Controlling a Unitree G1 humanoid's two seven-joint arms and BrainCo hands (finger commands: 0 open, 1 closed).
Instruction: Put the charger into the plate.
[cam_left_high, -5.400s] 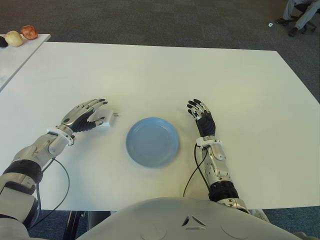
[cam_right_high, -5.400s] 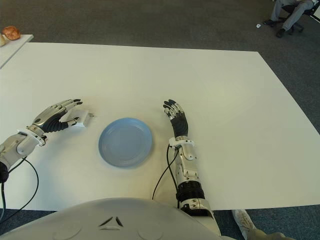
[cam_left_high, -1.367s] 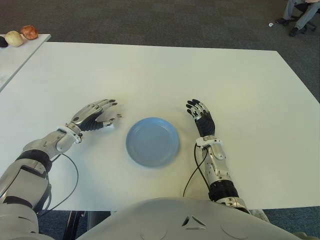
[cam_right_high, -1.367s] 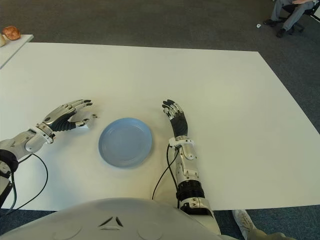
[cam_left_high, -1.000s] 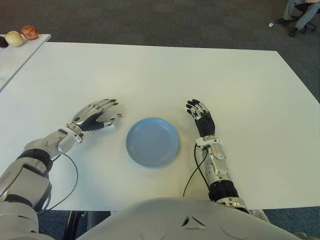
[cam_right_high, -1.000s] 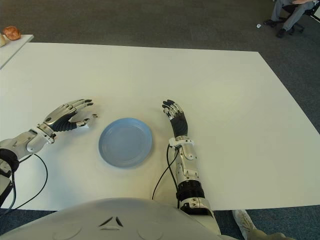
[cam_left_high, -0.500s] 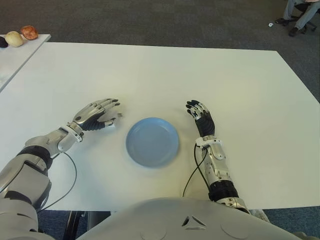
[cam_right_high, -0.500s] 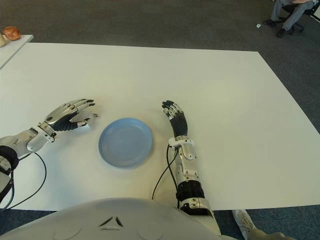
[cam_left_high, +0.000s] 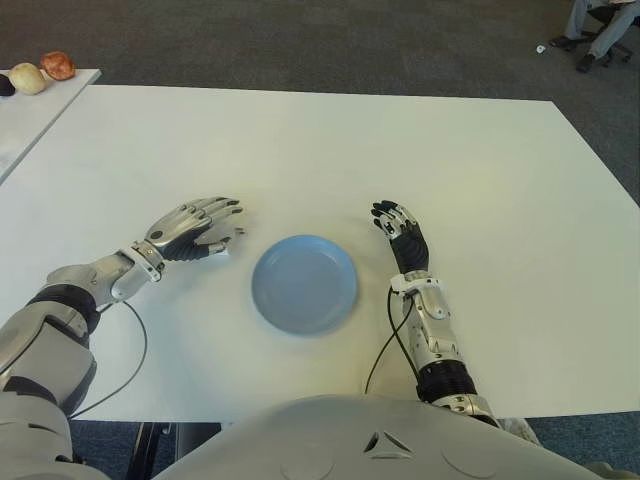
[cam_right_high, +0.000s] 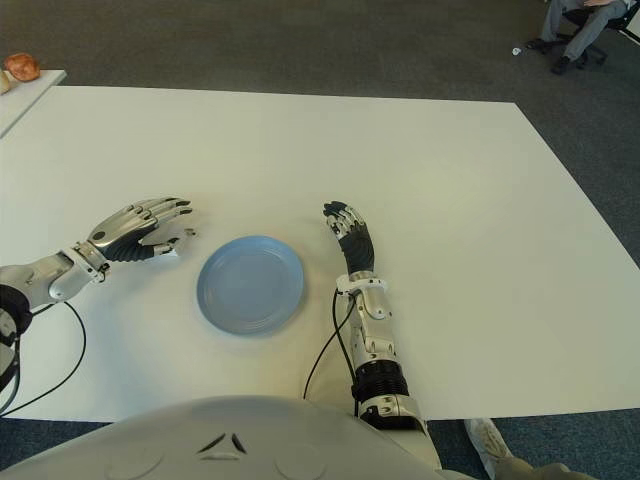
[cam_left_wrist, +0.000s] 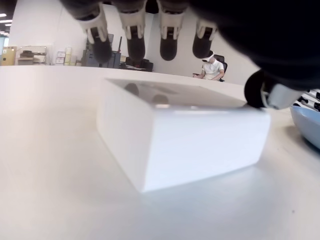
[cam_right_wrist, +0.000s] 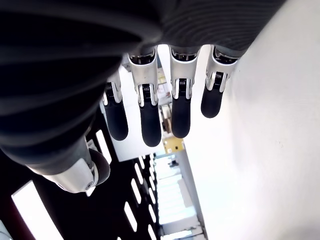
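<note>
White table (cam_left_high: 300, 140) fills our view. Nearest us sits the blue plate (cam_left_high: 304, 284), bare. Right hand (cam_left_high: 404, 238) lies just right of it, fingers partly curled, holding nothing. Left hand (cam_left_high: 190, 229) arches over the white charger (cam_left_wrist: 180, 130), which sits on the table left of the plate; fingers (cam_left_wrist: 167, 45) hover above, unclosed.

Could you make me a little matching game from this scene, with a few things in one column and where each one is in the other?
Things:
1. charger
2. plate
3. left hand
4. right hand

Places or states:
A. empty, in the middle of the table
B. lying on the table under an open hand
C. partly open, on the robot's right of the plate
D. spread over the charger, on the robot's left of the plate

Pairs: 1-B, 2-A, 3-D, 4-C
</note>
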